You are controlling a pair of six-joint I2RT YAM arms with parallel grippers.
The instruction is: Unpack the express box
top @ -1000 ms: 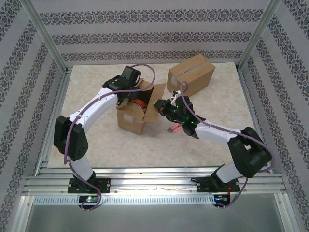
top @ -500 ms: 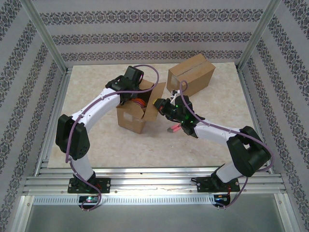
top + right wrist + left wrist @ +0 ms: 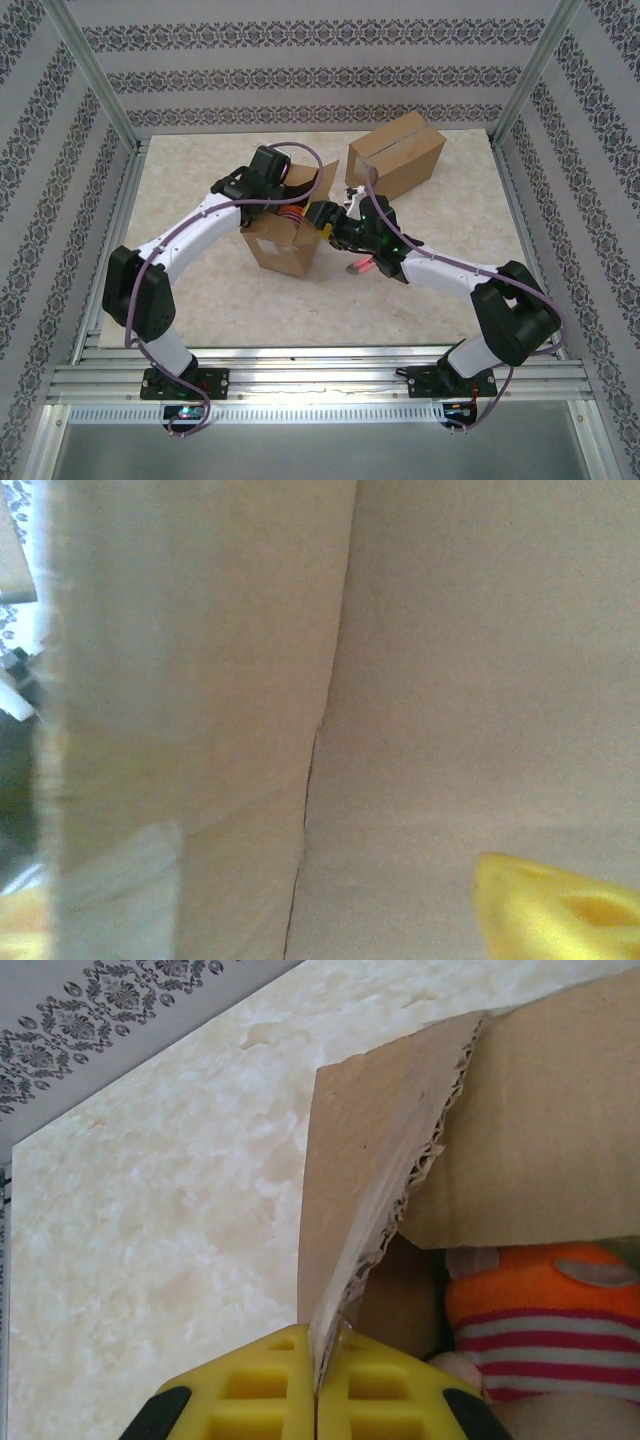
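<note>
Tearing is your risk — left fingers [image 3: 255,1390] clench a flap [image 3: 370,1170] of the express box [image 3: 285,245], centre of the desk [image 3: 225,295], right fingers [image 3: 560,910] spread; a hard pull tips it.

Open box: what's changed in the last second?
The left gripper closed on a flap of the open box. The right gripper opened at the box's right side. The other box and pink item stayed put.
</note>
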